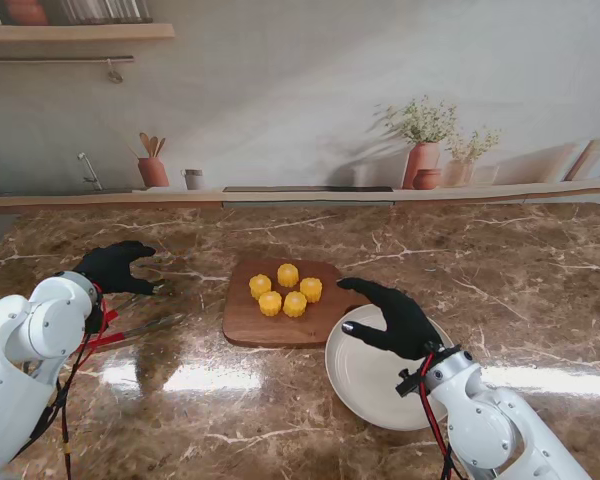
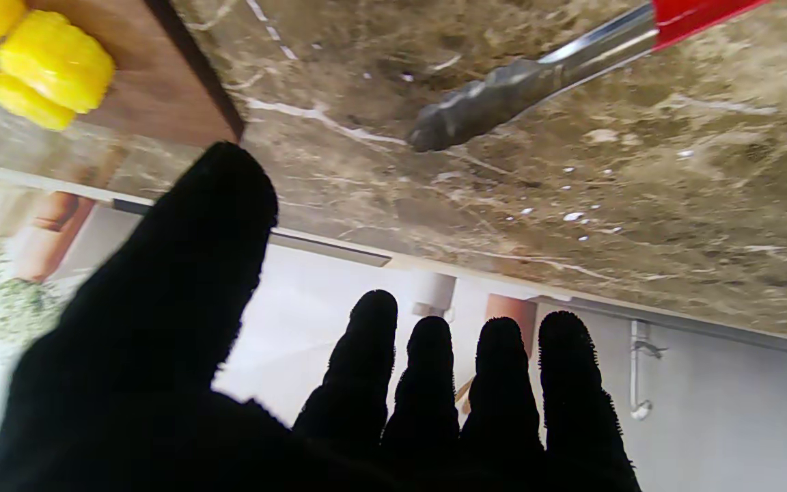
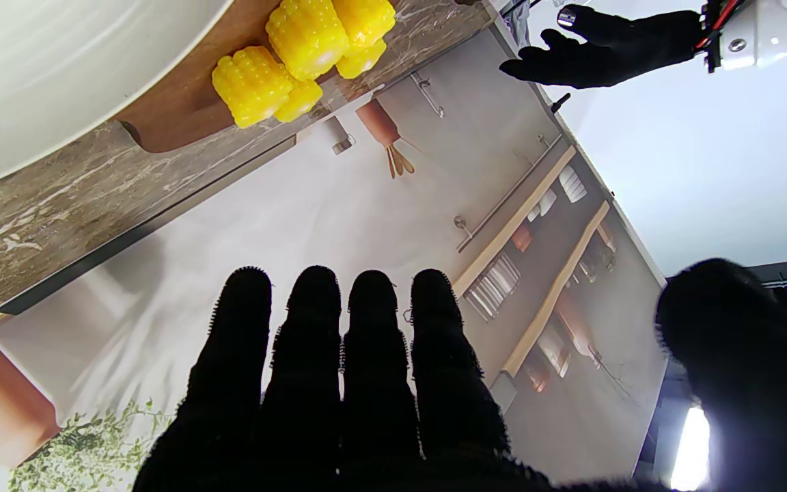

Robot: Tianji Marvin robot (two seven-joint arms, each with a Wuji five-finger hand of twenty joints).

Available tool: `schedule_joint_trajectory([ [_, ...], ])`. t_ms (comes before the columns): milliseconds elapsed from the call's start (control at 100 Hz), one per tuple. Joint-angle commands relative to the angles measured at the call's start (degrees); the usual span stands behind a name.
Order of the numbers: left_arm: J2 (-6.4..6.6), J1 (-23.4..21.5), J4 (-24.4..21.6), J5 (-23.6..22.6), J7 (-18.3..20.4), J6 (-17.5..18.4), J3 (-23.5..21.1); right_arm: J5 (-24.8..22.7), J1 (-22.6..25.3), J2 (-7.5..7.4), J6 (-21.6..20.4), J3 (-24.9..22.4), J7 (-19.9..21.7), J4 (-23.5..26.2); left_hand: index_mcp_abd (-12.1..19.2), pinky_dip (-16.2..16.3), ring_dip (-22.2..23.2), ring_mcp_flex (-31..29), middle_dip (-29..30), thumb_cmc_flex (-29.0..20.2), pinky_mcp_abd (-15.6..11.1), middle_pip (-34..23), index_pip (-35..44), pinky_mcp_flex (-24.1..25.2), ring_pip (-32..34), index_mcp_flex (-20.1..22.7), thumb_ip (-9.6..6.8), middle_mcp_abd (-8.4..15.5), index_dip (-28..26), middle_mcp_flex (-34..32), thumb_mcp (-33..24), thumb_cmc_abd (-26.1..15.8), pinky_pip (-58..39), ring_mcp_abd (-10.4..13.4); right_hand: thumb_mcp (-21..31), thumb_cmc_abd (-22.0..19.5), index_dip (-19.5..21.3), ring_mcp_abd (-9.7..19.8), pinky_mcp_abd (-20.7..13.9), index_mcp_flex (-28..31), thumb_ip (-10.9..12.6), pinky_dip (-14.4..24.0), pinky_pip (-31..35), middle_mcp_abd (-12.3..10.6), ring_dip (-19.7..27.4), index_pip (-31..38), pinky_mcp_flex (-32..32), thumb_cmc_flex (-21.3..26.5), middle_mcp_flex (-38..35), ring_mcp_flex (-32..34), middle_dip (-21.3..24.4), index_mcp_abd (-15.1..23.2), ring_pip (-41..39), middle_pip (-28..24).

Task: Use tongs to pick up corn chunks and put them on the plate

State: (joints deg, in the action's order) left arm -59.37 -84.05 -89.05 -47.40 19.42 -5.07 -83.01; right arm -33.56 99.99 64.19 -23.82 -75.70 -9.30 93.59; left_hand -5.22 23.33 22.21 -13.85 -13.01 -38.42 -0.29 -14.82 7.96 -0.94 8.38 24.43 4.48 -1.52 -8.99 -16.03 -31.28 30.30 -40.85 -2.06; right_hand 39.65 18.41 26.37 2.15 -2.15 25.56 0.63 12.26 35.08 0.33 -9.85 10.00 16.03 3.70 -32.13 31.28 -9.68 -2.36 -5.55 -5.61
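Observation:
Several yellow corn chunks (image 1: 285, 289) sit in a ring on a wooden cutting board (image 1: 270, 325) at mid table. A white plate (image 1: 365, 385) lies to the right of the board, overlapping its corner. Metal tongs with red handles (image 1: 140, 328) lie on the counter left of the board; their tip (image 2: 475, 113) shows in the left wrist view. My left hand (image 1: 115, 268) hovers open over the tongs, holding nothing. My right hand (image 1: 395, 318) hangs open over the plate's far edge, fingers spread. The corn (image 3: 298, 51) and plate rim (image 3: 59, 68) appear in the right wrist view.
The brown marble counter (image 1: 500, 270) runs to a back ledge carrying a pot of utensils (image 1: 152, 165), a small cup (image 1: 192, 178) and vases with flowers (image 1: 425, 150). A shelf (image 1: 75, 32) hangs at the upper left.

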Motion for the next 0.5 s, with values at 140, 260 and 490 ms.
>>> schedule_joint_trajectory([
  [140, 1.14, 5.05, 6.94, -0.65, 4.11, -2.14, 2.91, 0.58, 0.59, -0.04, 0.64, 0.04, 1.23, 0.13, -1.16, 1.51, 1.70, -2.19, -1.86, 3.86, 0.68, -2.48, 5.28, -1.53, 3.20, -1.82, 1.92, -0.57, -1.97, -1.44, -2.98, 2.36, -4.85, -1.79, -1.44, -0.53, -0.61, 1.65, 0.13, -0.74, -1.13, 1.49, 0.20, -1.51, -0.11, -0.66, 0.54, 1.35, -0.62, -1.03, -0.43, 1.44, 0.28, -0.07],
  [260, 1.45, 7.87, 10.76, -0.43, 5.39, -2.65, 5.27, 0.51, 0.70, -0.11, 0.92, -0.10, 1.52, 0.22, -0.67, 2.09, 3.17, -3.14, -3.54, 4.55, 0.60, -3.40, 8.03, -1.56, 4.34, -2.34, 2.20, 0.12, -4.21, -1.97, -3.03, 2.94, -4.63, -2.24, -1.52, -0.62, -0.59, 1.59, 0.10, -0.67, -1.12, 1.68, 0.26, -1.67, -0.21, -0.62, 0.50, 1.39, -0.79, -0.96, -0.64, 1.44, 0.26, -0.13],
  [490, 1.64, 12.17, 16.91, -0.74, 4.58, -1.32, 9.68, 0.92, 1.28, -0.21, 1.73, -0.92, 2.35, 0.54, 0.59, 5.88, 9.39, -6.79, -7.61, 5.18, 1.64, -4.99, 12.64, -3.25, 8.69, -2.32, 2.71, 0.63, -7.77, -3.62, -4.61, 3.63, -6.69, -3.60, -1.60, -0.56, -0.53, 1.38, 0.16, -0.39, -1.11, 1.95, 0.27, -1.51, -0.39, -0.49, 0.59, 1.57, -1.25, -0.80, -1.01, 1.57, 0.21, -0.24],
])
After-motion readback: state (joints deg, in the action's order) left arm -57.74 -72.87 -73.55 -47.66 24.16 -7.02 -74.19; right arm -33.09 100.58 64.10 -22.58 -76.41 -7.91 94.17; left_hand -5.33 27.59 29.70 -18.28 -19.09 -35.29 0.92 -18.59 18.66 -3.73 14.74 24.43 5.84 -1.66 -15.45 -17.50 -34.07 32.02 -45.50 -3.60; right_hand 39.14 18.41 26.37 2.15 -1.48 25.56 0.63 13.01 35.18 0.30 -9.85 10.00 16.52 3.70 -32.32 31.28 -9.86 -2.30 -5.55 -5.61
